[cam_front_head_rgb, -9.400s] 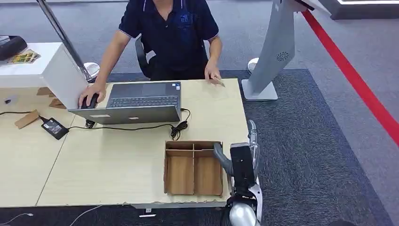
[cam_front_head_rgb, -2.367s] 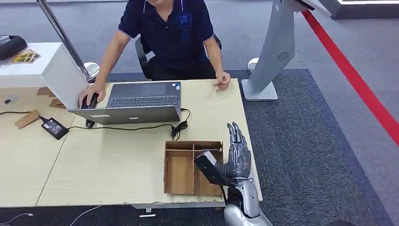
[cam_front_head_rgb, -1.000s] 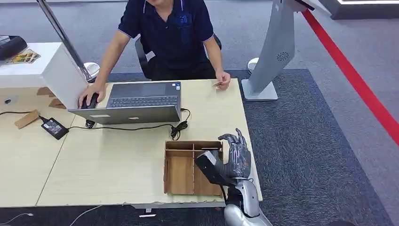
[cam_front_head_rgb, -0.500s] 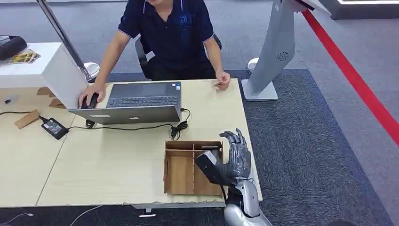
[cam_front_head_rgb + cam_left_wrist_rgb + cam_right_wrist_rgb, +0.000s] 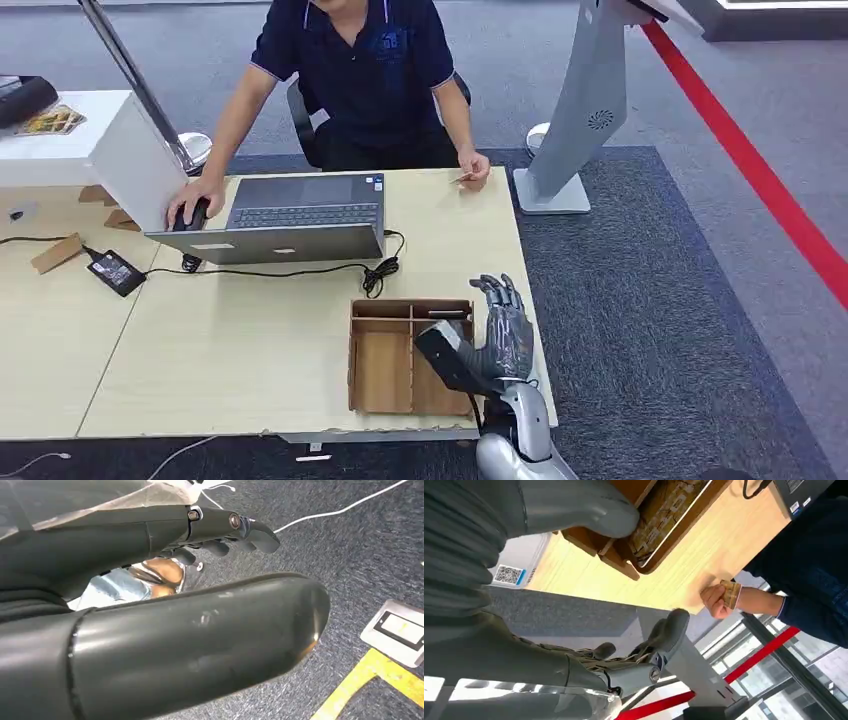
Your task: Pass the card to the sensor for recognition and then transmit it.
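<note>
I see the wooden tray [image 5: 385, 370] on the bench [image 5: 250, 340]; its two long compartments look bare. My right hand [image 5: 503, 330] stands at the tray's right edge, fingers spread, holding nothing. The card [image 5: 461, 179] is well apart, in the person's hand [image 5: 474, 168] at the bench's far edge. My left hand [image 5: 220, 530] hangs over carpet, fingers stretched out, holding nothing.

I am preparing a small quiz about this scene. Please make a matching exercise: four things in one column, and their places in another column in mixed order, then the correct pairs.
Things:
1. card
2. right hand
3. laptop
4. black power adapter

Places:
A. left part of the table, beside a cable
B. raised beside the wooden tray
C. held in the person's hand
D. on the table in front of the person

Pairs: 1-C, 2-B, 3-D, 4-A
</note>
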Motion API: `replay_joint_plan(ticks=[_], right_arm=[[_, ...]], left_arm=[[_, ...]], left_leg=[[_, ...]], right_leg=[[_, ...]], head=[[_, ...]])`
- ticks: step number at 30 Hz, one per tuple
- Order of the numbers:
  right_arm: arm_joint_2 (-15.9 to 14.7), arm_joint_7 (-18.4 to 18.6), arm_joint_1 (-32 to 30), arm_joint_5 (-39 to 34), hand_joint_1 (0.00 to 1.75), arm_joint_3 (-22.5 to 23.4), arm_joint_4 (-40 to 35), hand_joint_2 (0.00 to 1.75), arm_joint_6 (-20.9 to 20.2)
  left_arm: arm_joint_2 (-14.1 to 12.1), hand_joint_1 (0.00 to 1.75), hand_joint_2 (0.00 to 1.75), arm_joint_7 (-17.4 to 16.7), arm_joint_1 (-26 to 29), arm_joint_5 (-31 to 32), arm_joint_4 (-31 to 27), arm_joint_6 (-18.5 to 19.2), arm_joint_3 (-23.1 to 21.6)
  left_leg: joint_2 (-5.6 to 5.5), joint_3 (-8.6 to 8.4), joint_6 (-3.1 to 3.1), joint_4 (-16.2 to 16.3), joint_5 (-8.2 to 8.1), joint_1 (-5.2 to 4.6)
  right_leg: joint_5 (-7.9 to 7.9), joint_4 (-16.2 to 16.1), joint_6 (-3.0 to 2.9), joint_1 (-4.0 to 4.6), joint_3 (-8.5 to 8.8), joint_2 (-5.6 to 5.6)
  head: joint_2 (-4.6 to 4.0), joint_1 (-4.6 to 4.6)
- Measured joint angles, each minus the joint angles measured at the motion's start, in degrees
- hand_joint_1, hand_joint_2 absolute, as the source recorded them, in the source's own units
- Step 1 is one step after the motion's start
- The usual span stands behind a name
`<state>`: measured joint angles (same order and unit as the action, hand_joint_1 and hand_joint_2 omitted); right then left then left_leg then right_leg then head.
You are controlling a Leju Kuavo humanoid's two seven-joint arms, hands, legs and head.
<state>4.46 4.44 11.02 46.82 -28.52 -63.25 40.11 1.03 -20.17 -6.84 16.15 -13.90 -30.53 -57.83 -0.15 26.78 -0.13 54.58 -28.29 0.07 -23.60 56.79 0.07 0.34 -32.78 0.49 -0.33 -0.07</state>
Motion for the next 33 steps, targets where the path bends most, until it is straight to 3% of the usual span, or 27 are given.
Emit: replay_joint_plan(ticks=[4, 33], right_arm=[[0.0, -0.1, 0.0, 0.0, 0.61, 0.0, 0.0, 1.75, 0.0], [1.7, -2.1, 0.0, -1.4, 0.66, 0.0, 0.5, 1.75, 0.0]], left_arm=[[0.0, 0.00, 0.00, 0.0, 0.0, 0.0, 0.0, 0.0, 0.0], [0.0, 0.00, 0.00, 0.0, 0.0, 0.4, 0.0, 0.0, 0.0]], left_leg=[[0.00, 0.00, 0.00, 0.0, 0.00, 0.00], [0.00, 0.00, 0.00, 0.0, 0.00, 0.00]], right_leg=[[0.00, 0.0, 0.00, 0.00, 0.00, 0.00], [0.00, 0.0, 0.00, 0.00, 0.00, 0.00]], head=[[0.02, 0.00], [0.00, 0.00]])
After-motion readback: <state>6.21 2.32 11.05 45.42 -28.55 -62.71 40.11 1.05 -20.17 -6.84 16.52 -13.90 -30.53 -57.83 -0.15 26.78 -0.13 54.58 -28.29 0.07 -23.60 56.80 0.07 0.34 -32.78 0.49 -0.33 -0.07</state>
